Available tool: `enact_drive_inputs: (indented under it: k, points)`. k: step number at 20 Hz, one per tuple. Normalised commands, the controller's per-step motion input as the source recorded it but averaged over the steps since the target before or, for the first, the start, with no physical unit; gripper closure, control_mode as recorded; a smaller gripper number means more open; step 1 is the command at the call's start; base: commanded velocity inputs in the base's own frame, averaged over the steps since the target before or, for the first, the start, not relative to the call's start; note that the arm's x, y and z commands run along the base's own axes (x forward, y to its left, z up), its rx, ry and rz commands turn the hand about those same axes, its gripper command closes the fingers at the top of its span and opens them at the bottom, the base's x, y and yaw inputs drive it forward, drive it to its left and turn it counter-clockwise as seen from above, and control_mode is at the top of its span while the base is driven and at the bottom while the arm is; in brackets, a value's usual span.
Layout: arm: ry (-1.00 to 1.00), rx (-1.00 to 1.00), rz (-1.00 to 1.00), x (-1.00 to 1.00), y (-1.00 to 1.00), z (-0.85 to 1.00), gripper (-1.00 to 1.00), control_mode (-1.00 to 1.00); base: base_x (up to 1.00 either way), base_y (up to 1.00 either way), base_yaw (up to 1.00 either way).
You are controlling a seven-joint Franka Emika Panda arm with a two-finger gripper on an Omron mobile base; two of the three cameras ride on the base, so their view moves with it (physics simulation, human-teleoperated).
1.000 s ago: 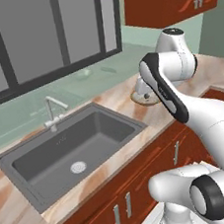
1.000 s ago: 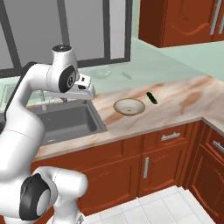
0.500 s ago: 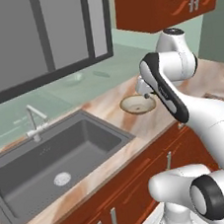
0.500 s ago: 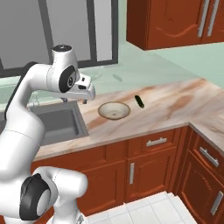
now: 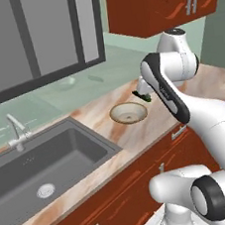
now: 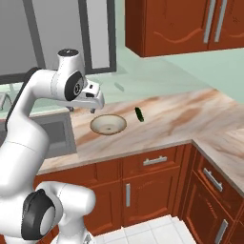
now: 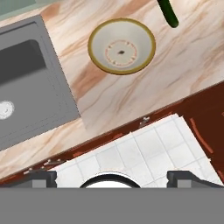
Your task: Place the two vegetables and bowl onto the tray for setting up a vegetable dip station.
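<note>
The bowl (image 5: 128, 113) (image 6: 108, 125) (image 7: 121, 46), tan-rimmed and pale inside, stands upright and empty on the marble counter just right of the sink. One vegetable, a slim dark green cucumber (image 6: 139, 114) (image 7: 168, 13), lies on the counter close beside the bowl; in the left base view the cucumber (image 5: 143, 96) is partly behind my arm. My gripper (image 6: 83, 108) (image 7: 113, 177) hangs high above the counter's front edge, near the bowl's sink side, open and holding nothing. The tray is out of view.
A grey sink (image 5: 50, 162) (image 7: 26, 87) with a faucet (image 5: 16, 131) takes up the counter's left part. The counter (image 6: 190, 114) runs right and turns toward me at a corner. Red-brown wall cabinets (image 6: 181, 24) hang above; drawers and white floor tiles (image 7: 140, 153) lie below.
The base has driven to the right, so the sink, bowl and cucumber have slid left in both base views. The arm keeps its pose and the gripper stays open.
</note>
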Motion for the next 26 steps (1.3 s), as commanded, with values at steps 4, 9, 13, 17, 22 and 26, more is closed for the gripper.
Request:
enact_drive_inputs:
  k: [4,9,13,17,22,26]
  points:
    - [0.0,0.0,0.0,0.0,0.0,0.0,-1.0,1.0,0.08,-0.51,0.17]
    - [0.0,0.0,0.0,0.0,0.0,0.0,-1.0,1.0,0.01,-0.48,0.23]
    - [0.0,0.0,0.0,0.0,0.0,0.0,-1.0,1.0,0.01,-0.48,0.23]
    - [0.0,0.0,0.0,0.0,0.0,0.0,-1.0,1.0,0.01,-0.43,0.2]
    - [0.0,0.0,0.0,0.0,0.0,0.0,-1.0,1.0,0.08,-0.42,0.13]
    - [0.0,0.0,0.0,0.0,0.0,0.0,-1.0,1.0,0.17,-0.35,0.1]
